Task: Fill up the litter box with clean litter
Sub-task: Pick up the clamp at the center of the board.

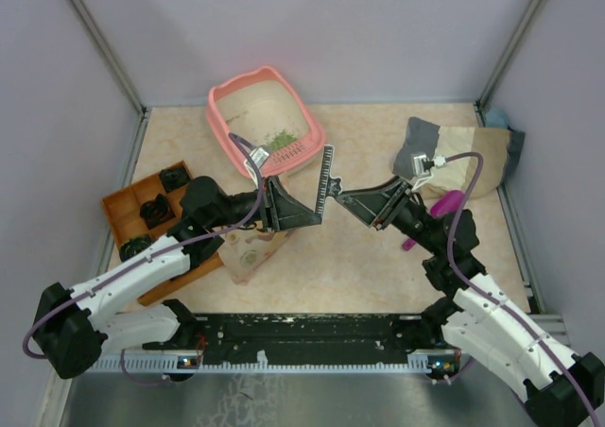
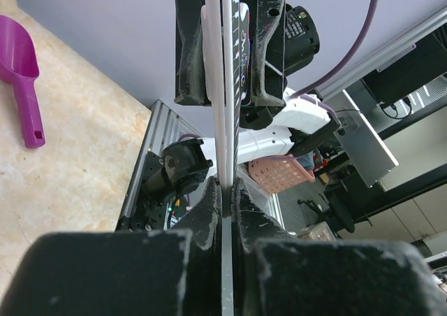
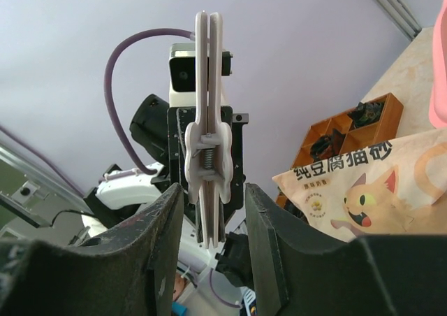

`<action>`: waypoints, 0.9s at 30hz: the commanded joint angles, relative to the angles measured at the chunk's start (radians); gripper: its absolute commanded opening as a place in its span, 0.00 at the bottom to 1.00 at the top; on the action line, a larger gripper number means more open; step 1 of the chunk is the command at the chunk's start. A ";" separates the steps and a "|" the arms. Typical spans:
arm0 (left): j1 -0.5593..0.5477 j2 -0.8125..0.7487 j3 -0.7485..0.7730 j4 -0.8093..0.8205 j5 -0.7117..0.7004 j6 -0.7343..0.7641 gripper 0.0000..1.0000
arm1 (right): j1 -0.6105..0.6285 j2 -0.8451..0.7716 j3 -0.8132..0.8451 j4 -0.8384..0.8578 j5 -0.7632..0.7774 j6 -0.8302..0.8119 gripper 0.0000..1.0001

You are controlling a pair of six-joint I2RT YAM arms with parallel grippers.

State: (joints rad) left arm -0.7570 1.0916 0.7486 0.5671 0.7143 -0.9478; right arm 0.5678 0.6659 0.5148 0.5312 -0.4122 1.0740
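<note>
at the left edge of the counter sits the orange compartment tray. beside it, the beige litter bag lies partly under the left forearm. the right wrist view shows the bag's print, "纯豆腐猫砂", above a cartoon cat. the left end effector is clamped flat on a white bag clip, which stands nearly upright over mid-counter. dark markings run along the clip's edge but are too fine to read.

the litter box lies straight beyond the left end effector, on the far side from the bases. its long axis runs away from the arms, angled a little to the right at the near end. a thin scatter of clean litter lies in its near corner. the left arm is clearly the nearer one, so the pour probably falls to it once the clip is put down.

to the right, the right end effector has its jaws apart on either side of the clip, with a gap showing on both sides. further right lies the magenta scoop.
</note>
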 commanded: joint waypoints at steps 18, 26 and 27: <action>-0.001 0.005 -0.017 0.096 0.041 -0.053 0.00 | 0.014 0.041 0.022 0.142 -0.012 0.006 0.30; -0.001 0.015 -0.016 0.099 0.053 -0.057 0.00 | 0.014 0.064 0.023 0.154 -0.021 0.016 0.33; -0.001 0.014 -0.014 0.099 0.054 -0.058 0.00 | 0.014 0.068 0.024 0.156 -0.024 0.017 0.32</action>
State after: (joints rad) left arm -0.7567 1.1019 0.7315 0.6144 0.7338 -0.9985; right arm 0.5690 0.7223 0.5156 0.6212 -0.4248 1.0859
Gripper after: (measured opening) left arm 0.025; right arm 0.325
